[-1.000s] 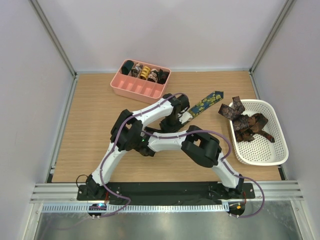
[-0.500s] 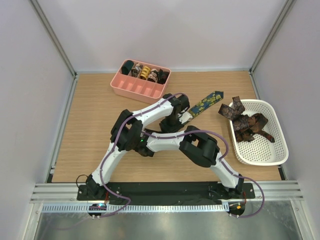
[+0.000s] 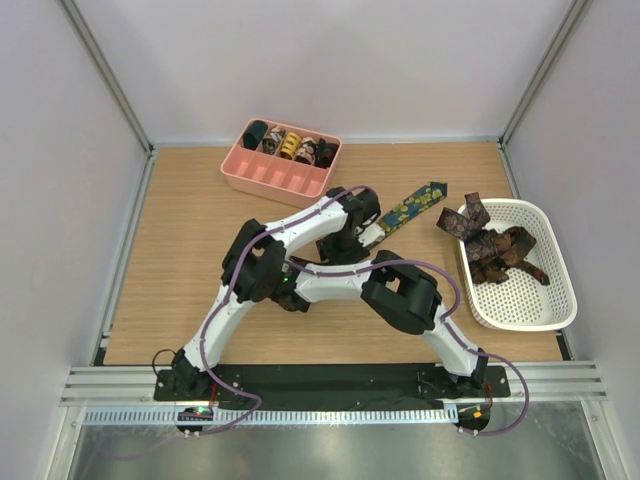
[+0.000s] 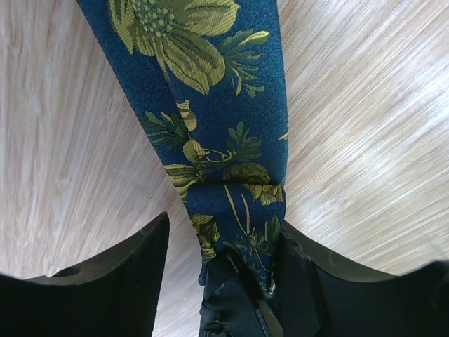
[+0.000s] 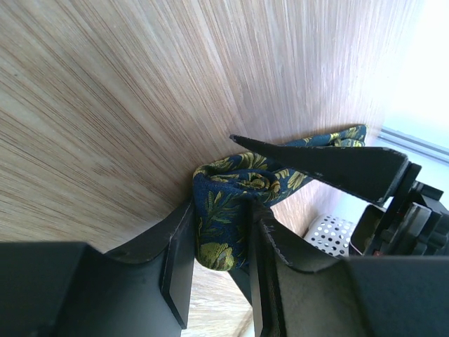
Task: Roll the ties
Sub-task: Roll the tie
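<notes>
Now left gripper [image 4: 219,254] wider around tie [image 4: 210,133]

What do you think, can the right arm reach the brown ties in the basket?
Probably, but not straight away. The brown ties lie in an open white basket on that arm's side, nothing blocking, yet the right claw is clamped on the rolled navy tie and must let go first.
</notes>
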Tool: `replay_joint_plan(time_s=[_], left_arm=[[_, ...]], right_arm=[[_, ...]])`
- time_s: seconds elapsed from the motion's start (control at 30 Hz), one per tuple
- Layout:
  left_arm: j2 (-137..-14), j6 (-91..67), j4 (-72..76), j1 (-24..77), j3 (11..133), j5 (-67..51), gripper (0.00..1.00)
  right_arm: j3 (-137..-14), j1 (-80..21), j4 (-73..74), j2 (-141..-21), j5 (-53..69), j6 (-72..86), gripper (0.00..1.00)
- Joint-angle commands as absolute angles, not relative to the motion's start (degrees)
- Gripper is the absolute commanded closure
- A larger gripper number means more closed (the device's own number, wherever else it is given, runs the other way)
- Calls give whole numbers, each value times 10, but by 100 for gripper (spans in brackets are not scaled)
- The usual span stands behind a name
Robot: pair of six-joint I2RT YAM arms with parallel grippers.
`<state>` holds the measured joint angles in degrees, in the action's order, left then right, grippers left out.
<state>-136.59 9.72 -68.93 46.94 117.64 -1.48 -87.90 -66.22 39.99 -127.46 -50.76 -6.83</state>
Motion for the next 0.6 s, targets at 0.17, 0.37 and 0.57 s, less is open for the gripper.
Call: replay_joint_plan(time_s=[0.17, 0.37, 0.57], left_arm=[[-1282, 140, -681, 469, 1198, -57, 34], [-1256, 132, -639, 468, 1194, -76, 31], [-1181, 81, -541, 450, 1141, -45, 29]], right_arm=[[-851, -654, 393, -1281, -392, -29, 79], [-846, -655, 385, -1279, -390, -26, 79], [-829, -654, 365, -1263, -385, -18, 80]])
